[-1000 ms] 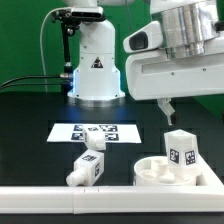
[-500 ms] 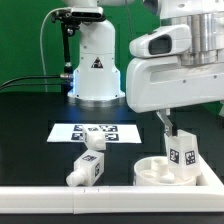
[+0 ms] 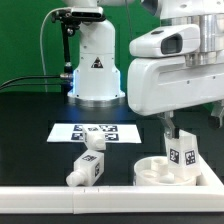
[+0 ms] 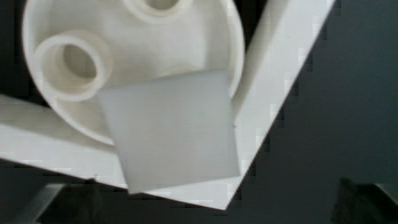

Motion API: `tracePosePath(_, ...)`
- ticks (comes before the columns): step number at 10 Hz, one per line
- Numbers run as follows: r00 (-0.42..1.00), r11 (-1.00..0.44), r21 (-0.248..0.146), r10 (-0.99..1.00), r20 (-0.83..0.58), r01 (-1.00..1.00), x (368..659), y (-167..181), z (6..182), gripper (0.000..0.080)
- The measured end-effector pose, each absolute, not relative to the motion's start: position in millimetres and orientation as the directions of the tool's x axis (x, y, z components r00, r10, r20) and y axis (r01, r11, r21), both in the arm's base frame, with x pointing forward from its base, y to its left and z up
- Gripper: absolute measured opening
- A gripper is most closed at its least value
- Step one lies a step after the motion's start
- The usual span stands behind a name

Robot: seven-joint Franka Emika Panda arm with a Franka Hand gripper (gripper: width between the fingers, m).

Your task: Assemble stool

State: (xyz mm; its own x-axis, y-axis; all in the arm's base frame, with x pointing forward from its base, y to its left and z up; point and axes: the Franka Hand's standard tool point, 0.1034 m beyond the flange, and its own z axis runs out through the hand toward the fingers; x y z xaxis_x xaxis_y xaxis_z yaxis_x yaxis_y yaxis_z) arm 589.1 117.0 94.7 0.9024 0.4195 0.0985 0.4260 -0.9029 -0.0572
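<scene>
Big white arm [image 3: 175, 70] hangs low at the exterior view's right, its gripper [image 3: 172, 127] spread wide with nothing held. The round seat [image 3: 158, 173] lies by the front rail [image 3: 60, 198]. One leg [image 3: 181, 150] stands upright on it, a finger [image 3: 165, 124] just beside its top. Another leg [image 3: 88, 168] lies tipped over near the marker board [image 3: 95, 131].

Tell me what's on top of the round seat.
One tagged leg stands upright on the seat. The leg's base, and any hole beneath it, are covered by the seat's rim.
</scene>
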Motion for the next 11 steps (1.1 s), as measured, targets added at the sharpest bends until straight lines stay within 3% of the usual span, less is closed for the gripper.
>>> tracePosePath(4,0.913,-0.912,-0.051,0.403,0.065,0.407,582,108,70.0,0.0649)
tracePosePath(5,0.928,-0.927,-0.054,0.368,0.062,0.372,583,108,68.5,0.0503)
tracePosePath(6,0.932,-0.931,-0.055,0.357,0.061,0.360,583,108,68.5,0.0503)
tracePosePath(7,0.937,-0.936,-0.056,0.345,0.060,0.348,583,108,68.3,0.0366)
tracePosePath(8,0.949,-0.948,-0.059,0.309,0.058,0.313,583,108,68.2,0.0333)
tracePosePath(11,0.990,-0.988,-0.069,0.134,0.047,0.137,583,109,68.1,0.0333)
